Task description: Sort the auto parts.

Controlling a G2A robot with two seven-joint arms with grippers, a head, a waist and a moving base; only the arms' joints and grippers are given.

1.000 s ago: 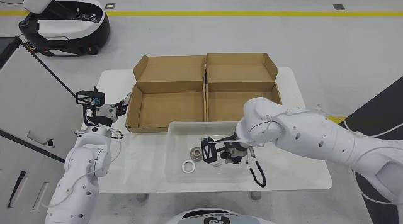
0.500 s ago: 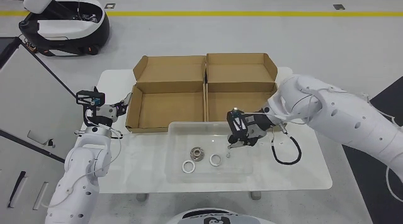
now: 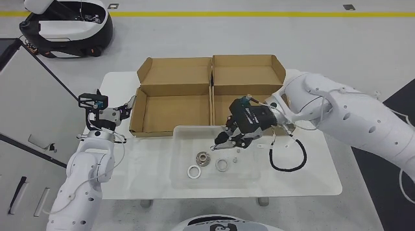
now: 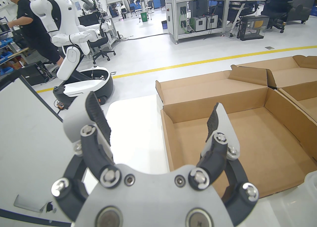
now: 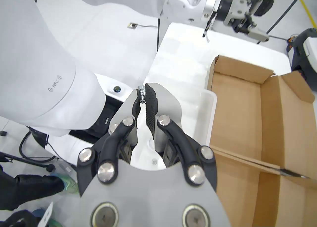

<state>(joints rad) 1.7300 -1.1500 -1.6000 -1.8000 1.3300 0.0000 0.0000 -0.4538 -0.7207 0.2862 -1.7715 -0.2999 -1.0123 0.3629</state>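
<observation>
Right gripper (image 5: 143, 92), clenched on a small threaded bolt (image 5: 141, 94), had risen from the clear tray (image 3: 248, 171) to frame centre; boxing seemed next.

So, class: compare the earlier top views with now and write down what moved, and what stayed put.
The right pincer lifted from among the parts in the clear bin toward the cardboard boxes, now shut on a small bolt. Unchanged: the open left pincer beside the boxes, the rings and bearing in the bin.
</observation>
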